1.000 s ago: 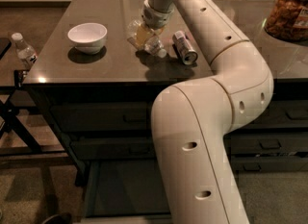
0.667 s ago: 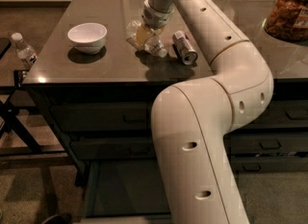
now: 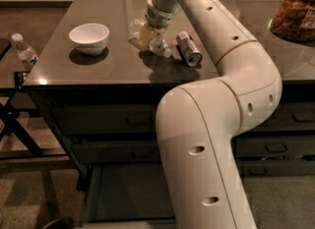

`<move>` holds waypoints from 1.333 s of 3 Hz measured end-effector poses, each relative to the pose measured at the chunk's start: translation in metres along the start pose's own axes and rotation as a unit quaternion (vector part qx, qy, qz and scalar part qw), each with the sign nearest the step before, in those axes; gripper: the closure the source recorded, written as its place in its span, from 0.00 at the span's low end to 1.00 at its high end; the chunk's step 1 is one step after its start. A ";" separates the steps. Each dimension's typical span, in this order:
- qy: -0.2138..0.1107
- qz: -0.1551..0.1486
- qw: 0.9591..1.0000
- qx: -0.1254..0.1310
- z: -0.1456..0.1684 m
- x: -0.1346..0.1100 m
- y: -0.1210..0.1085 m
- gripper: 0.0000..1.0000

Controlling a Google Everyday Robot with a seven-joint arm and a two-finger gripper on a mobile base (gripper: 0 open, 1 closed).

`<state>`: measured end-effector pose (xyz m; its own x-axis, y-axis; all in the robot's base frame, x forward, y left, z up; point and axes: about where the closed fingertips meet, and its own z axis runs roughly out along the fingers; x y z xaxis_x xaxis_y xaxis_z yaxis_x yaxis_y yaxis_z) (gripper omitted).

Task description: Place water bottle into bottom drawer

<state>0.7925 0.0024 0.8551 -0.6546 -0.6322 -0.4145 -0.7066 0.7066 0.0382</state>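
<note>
The water bottle (image 3: pixel 160 46) is small and clear, and lies on its side on the dark countertop (image 3: pixel 98 7), its white cap pointing to the front right. My gripper (image 3: pixel 147 34) is down on the bottle's middle, at the end of the white arm (image 3: pixel 221 41) that reaches over from the right. The gripper hides the bottle's middle. The bottom drawer (image 3: pixel 123 189) is pulled out below the counter's left side. Its flat dark inside shows, and my arm's lower link hides its right part.
A white bowl (image 3: pixel 89 37) stands left of the bottle. A can (image 3: pixel 189 48) lies just right of it. A labelled white-capped bottle (image 3: pixel 24 52) stands off the counter's left edge. A jar of snacks (image 3: pixel 297 10) is at the far right. Two closed drawers (image 3: pixel 98 120) sit above the open one.
</note>
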 end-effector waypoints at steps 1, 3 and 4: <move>-0.014 -0.011 1.000 -0.004 -0.015 -0.002 0.005 1.00; -0.029 -0.042 0.998 -0.038 -0.031 0.020 0.024 1.00; -0.028 -0.047 0.998 -0.038 -0.034 0.021 0.029 1.00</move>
<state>0.7496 -0.0010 0.8784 -0.5697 -0.6744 -0.4698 -0.7843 0.6170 0.0653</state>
